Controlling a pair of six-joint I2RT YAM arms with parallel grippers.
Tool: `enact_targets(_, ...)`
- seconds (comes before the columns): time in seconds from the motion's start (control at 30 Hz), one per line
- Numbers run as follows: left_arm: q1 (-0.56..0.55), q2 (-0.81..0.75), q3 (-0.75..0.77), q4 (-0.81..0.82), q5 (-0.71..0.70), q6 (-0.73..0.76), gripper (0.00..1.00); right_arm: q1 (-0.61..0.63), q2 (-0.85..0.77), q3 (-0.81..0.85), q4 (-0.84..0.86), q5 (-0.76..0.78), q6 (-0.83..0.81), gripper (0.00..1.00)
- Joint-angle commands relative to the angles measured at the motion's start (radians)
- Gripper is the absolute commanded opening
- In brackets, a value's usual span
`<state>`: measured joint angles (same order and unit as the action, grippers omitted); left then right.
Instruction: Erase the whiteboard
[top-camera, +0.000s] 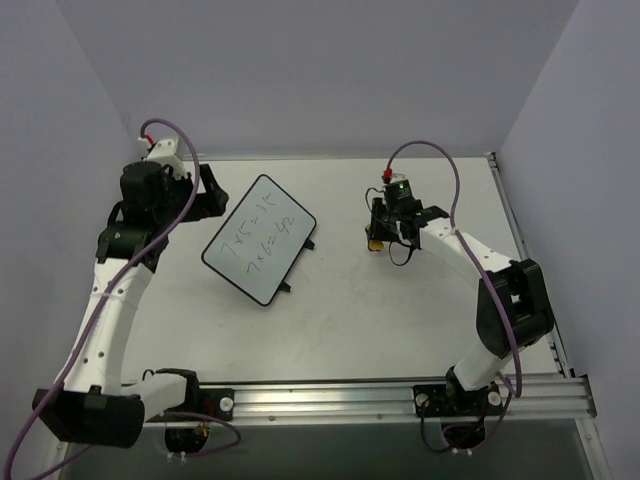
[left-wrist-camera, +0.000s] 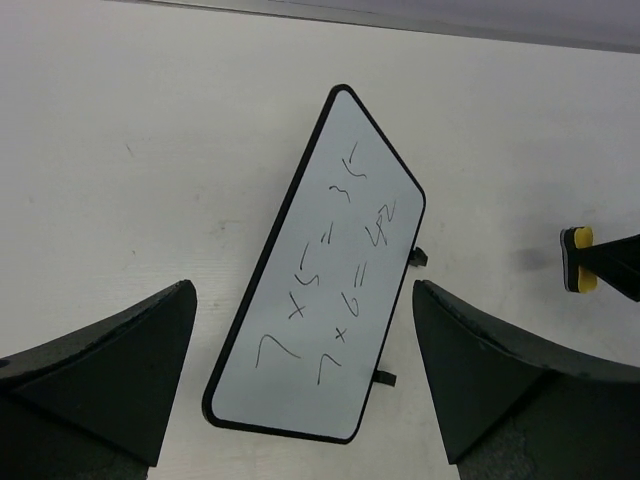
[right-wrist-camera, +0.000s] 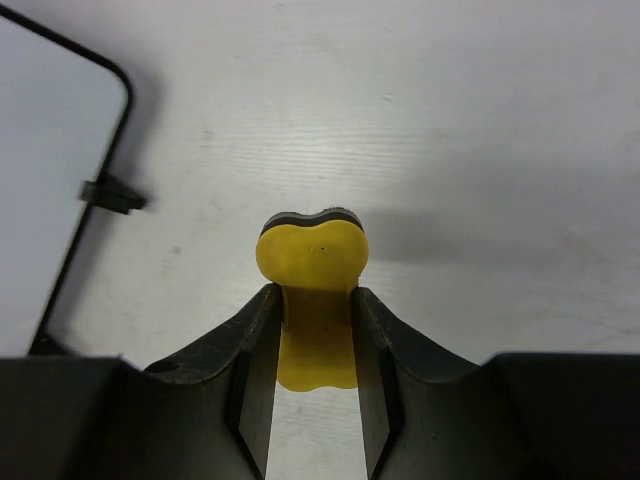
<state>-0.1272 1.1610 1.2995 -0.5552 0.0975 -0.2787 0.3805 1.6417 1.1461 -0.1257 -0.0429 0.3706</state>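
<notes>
- Open counter (top-camera: 340, 300) lies between the whiteboard (top-camera: 260, 240) and the eraser (top-camera: 375, 243) pinched in the right fingers (right-wrist-camera: 255, 350).
- The left fingers (left-wrist-camera: 110, 370), spread wide, stand near the board's upper left side, raised clear of it.

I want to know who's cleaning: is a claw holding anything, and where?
The right claw pinches the yellow eraser at its narrow middle; the left claw holds nothing.

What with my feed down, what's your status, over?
Left gripper jaws open, empty. Right gripper shut on eraser, apart from whiteboard. Both sums unerased. Nothing in the way.
</notes>
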Motion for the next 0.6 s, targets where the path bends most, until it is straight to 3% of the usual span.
enact_targets(0.0, 0.049, 0.112, 0.145, -0.038, 0.024, 0.067, 0.99, 0.035, 0.032, 0.086, 0.038, -0.047, 0.022, 0.12)
enact_targets(0.1, 0.099, 0.204, 0.213, -0.038, 0.128, 0.076, 0.99, 0.055, 0.058, 0.124, 0.063, -0.083, 0.028, 0.12)
enact_targets(0.17, 0.123, 0.276, 0.251, -0.052, 0.207, 0.081, 0.90, 0.067, 0.078, 0.147, 0.064, -0.092, 0.025, 0.12)
enact_targets(0.27, 0.167, 0.356, 0.261, -0.032, 0.284, 0.087, 0.86, 0.092, 0.092, 0.176, 0.083, -0.101, 0.028, 0.12)
enact_targets(0.5, 0.179, 0.526, 0.284, -0.015, 0.451, 0.079, 0.55, 0.181, 0.155, 0.268, 0.115, -0.098, 0.051, 0.13)
enact_targets(0.57, 0.178, 0.543, 0.277, 0.006, 0.487, 0.070, 0.54, 0.196, 0.179, 0.285, 0.136, -0.089, 0.053, 0.13)
